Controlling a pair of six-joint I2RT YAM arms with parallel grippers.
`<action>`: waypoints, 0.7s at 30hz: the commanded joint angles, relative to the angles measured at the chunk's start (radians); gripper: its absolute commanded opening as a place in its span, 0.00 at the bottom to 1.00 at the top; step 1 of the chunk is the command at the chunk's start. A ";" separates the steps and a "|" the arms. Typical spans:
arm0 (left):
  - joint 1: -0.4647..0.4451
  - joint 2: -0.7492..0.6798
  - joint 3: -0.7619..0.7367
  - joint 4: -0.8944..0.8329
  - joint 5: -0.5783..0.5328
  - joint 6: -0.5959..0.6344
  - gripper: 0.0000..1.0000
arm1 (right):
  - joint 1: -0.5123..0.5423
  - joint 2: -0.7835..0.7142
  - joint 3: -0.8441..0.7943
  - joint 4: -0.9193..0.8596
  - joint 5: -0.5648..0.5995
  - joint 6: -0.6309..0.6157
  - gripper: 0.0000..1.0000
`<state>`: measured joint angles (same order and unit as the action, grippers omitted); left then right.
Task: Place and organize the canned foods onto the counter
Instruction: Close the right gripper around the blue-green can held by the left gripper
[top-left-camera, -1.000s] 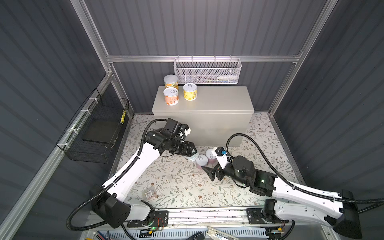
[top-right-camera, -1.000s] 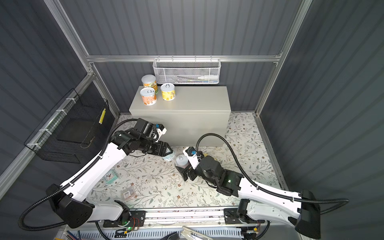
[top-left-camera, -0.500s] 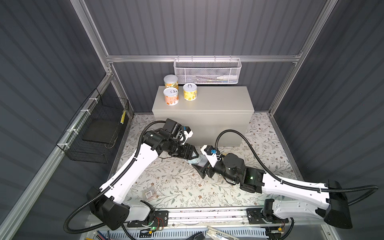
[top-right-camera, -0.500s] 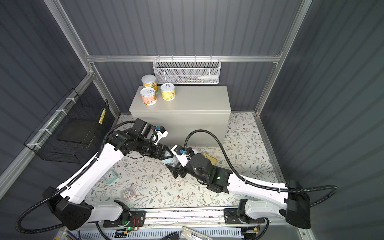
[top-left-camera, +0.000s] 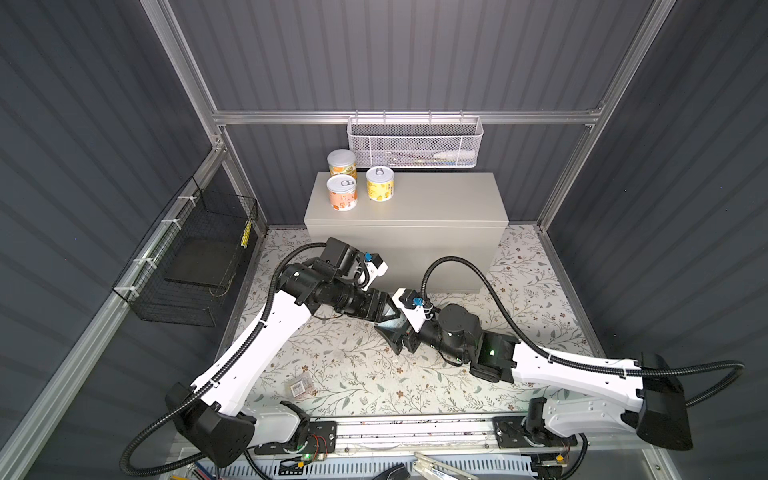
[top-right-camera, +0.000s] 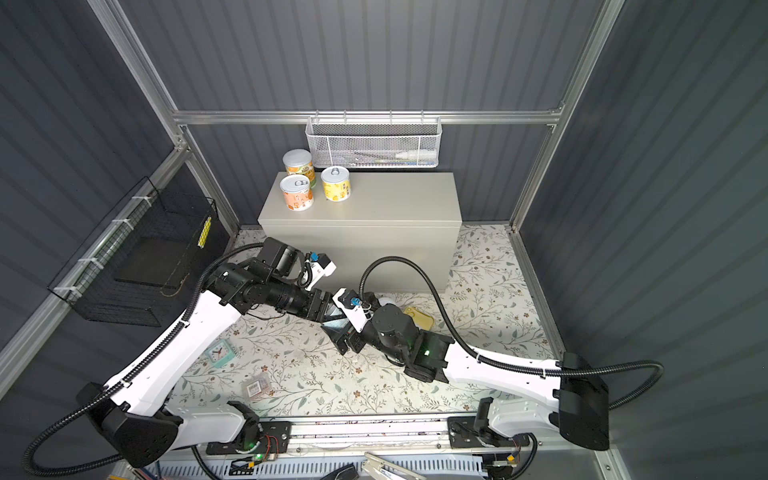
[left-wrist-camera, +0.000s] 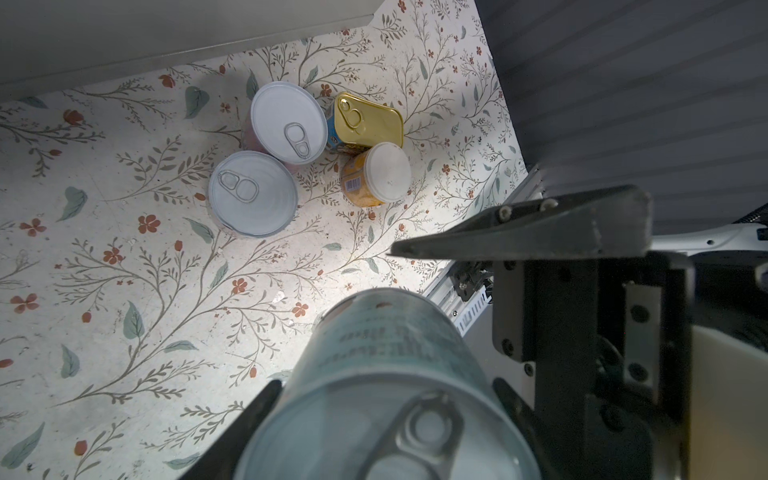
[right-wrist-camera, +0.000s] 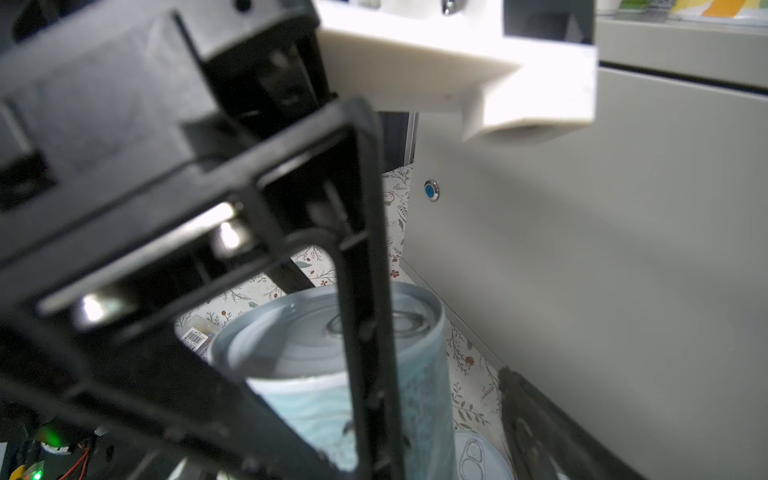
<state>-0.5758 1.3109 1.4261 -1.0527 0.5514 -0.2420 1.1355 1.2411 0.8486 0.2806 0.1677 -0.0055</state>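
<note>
1. Small shift leftward by the right gripper (top-left-camera: 392, 328) over the last second, above the floral-print mat (top-left-camera: 353, 365) and right up to the left gripper (top-left-camera: 384, 309) in front of the large beige-grey rectangular metal counter (top-left-camera: 436, 203).
2. Pinched in the left gripper's fingers (left-wrist-camera: 257, 411): pale blue-labelled round can with a silver pull-tab top (left-wrist-camera: 386, 345), raised above the mat.
3. Spread wide on the right gripper, one grey finger (left-wrist-camera: 540, 228) just beside the blue can with a gap between.
4. Up on the counter, near its rear left corner in both top views, three upright cans: orange-labelled can with a white plastic lid (top-left-camera: 341, 163) at the back, orange-pink pull-tab can (top-left-camera: 342, 196) in front of it, yellow-labelled pull-tab can (top-left-camera: 380, 189) alongside.
5. Down on the mat near the counter's foot, from the left wrist view: silver-topped pull-tab can (left-wrist-camera: 289, 122) just beside a second silver-topped can (left-wrist-camera: 252, 193), a rectangular gold tin (left-wrist-camera: 368, 120), a yellow can with a white lid (left-wrist-camera: 376, 174).
6. White mesh basket (top-left-camera: 415, 145) on the rear rail: a few slim pale items inside, too small to name. Black wire basket (top-left-camera: 183, 303) on the left wall: dark flat sheet on its bottom.
</note>
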 joint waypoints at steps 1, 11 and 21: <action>0.002 -0.019 0.045 0.003 0.071 0.012 0.51 | 0.003 0.014 0.030 0.040 0.001 -0.013 0.99; 0.002 -0.019 0.053 0.002 0.087 0.000 0.51 | 0.004 0.035 0.041 0.053 0.001 -0.028 0.99; 0.002 -0.012 0.060 -0.016 0.082 0.000 0.51 | 0.007 0.041 0.051 0.075 0.002 -0.051 0.95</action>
<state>-0.5758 1.3109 1.4410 -1.0554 0.5873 -0.2432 1.1378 1.2804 0.8742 0.3180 0.1623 -0.0360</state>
